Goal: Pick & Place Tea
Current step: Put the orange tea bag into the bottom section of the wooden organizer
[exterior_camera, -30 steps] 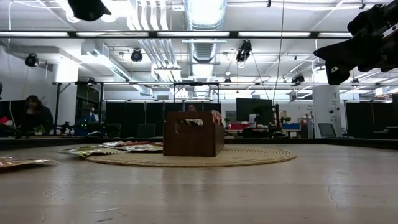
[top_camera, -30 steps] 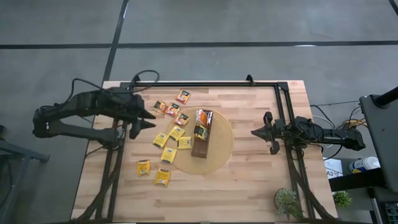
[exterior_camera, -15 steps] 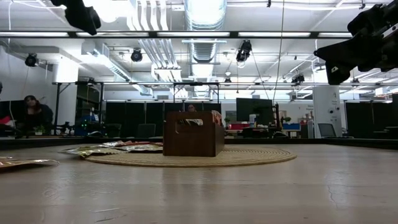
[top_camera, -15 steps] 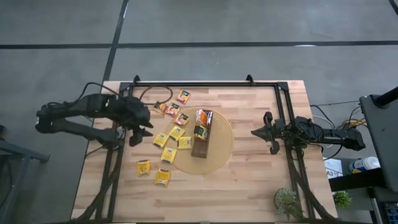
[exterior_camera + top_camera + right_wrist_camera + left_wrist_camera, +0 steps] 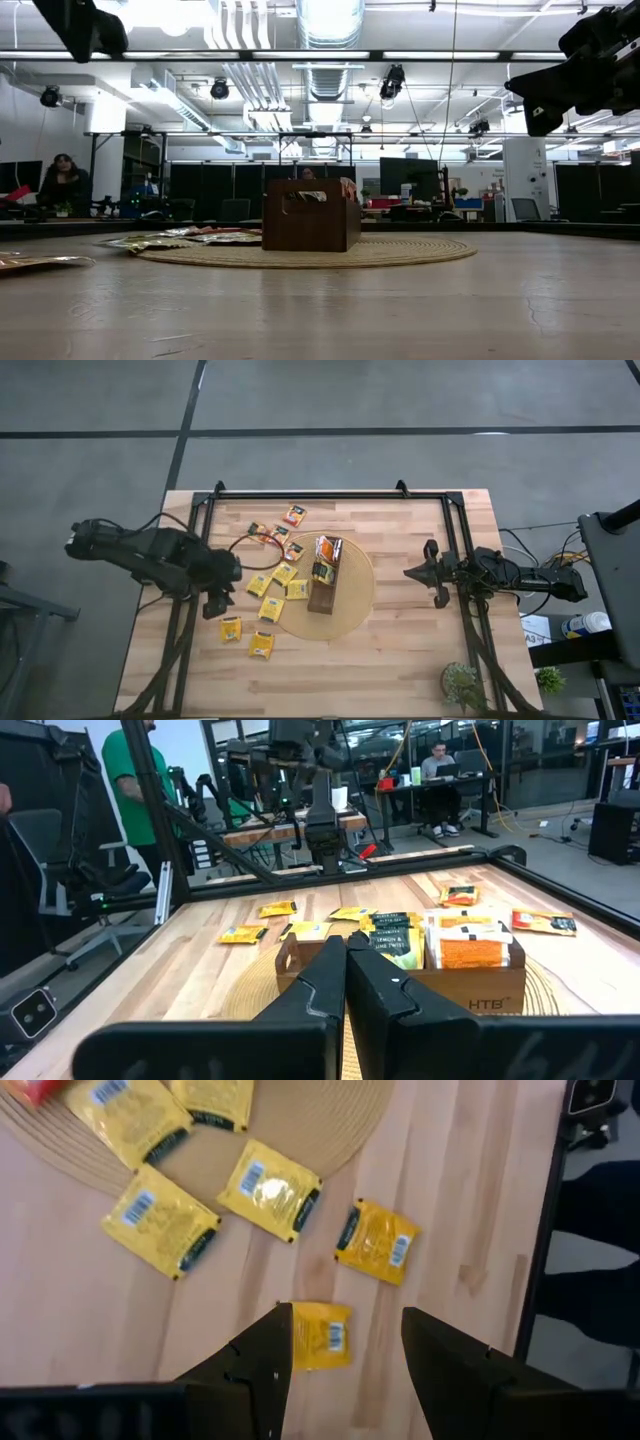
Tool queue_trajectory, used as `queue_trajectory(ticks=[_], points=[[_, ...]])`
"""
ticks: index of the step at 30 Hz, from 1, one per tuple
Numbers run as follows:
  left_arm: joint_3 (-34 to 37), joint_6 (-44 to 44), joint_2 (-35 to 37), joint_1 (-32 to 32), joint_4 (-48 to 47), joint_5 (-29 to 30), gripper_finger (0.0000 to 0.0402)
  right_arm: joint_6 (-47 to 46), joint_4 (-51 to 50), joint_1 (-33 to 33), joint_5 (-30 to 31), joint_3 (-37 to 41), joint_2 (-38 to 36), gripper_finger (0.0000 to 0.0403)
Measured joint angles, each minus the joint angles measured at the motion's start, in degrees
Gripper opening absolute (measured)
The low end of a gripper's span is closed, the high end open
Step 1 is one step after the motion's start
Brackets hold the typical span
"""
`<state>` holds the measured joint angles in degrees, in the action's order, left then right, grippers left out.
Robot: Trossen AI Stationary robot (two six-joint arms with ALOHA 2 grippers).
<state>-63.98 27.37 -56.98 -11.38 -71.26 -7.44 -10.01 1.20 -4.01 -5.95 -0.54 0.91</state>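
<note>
Several yellow and orange tea sachets lie flat on the table and on the round tan disc. More stand in the far end of the dark-brown tray on the disc. My left gripper hangs open above the table's left side. In its wrist view the open left gripper frames one yellow sachet without touching it; another yellow sachet lies beyond. That framed yellow sachet lies just nearward of the gripper. My right gripper waits shut, raised right of the disc.
A black metal frame runs along the table's far, left and right sides. A small plant stands at the near right corner. Bare wood lies near and right of the disc. People sit at desks in the room beyond.
My left gripper has swung from beside the orange sachets toward the table's near left, turning to point steeply down at the table, and now hangs by the near yellow sachets. The sachets and tray have not moved.
</note>
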Motion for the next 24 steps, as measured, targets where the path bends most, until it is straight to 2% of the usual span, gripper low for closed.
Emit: queue_trajectory(ticks=[5, 12, 24], points=[[0.84, 3.78, -1.34, -0.52, -0.02, -0.2, 0.0181, 0.01, 0.01, 0.01, 0.0, 0.0, 0.0, 0.0009], [3.11, 4.05, -2.86, -0.52, 0.23, -0.2, 0.0181, 0.06, -0.01, 0.0, 0.01, -0.02, 0.0, 0.0009], [11.84, 9.24, -3.25, -1.34, 4.24, -0.22, 0.0181, -0.03, 0.01, 0.0, 0.01, -0.02, 0.0, 0.0009]])
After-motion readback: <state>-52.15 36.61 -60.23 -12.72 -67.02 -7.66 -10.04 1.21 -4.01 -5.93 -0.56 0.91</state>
